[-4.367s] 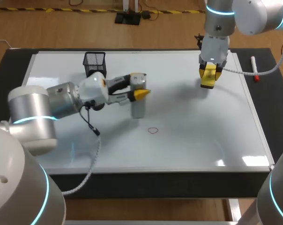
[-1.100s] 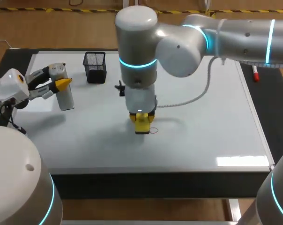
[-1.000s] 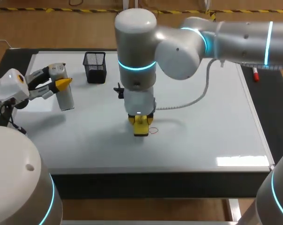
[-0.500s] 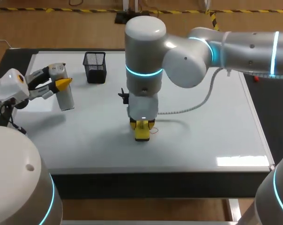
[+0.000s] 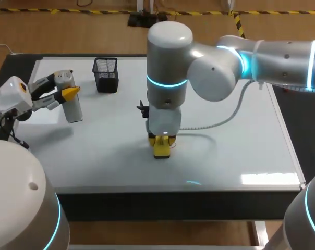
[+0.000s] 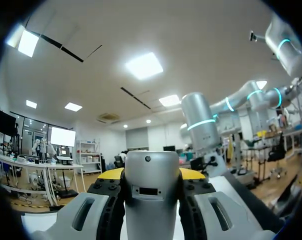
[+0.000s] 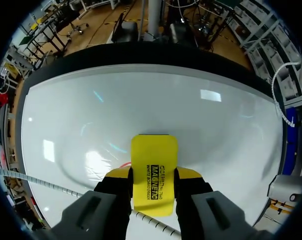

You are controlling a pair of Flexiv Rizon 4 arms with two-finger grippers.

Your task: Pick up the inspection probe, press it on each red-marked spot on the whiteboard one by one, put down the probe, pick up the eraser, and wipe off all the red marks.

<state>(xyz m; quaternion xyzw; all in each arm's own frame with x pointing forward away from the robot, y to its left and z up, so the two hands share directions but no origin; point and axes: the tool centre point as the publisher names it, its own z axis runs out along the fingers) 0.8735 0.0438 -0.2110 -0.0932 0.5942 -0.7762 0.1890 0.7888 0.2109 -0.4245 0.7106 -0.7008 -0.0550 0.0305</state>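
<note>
Clamps the yellow eraser between the fingers of the right gripper, set down on the whiteboard near its front middle, a trace of red mark just beside it. Grips the grey probe upright in the left gripper, tight from both sides, at the board's left, near the black mesh cup.

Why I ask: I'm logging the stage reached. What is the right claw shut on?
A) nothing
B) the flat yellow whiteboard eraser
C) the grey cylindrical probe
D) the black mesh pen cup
B: the right wrist view shows the flat yellow whiteboard eraser clamped between the right claw's two fingers, while the grey cylindrical probe sits in the left claw.
</note>
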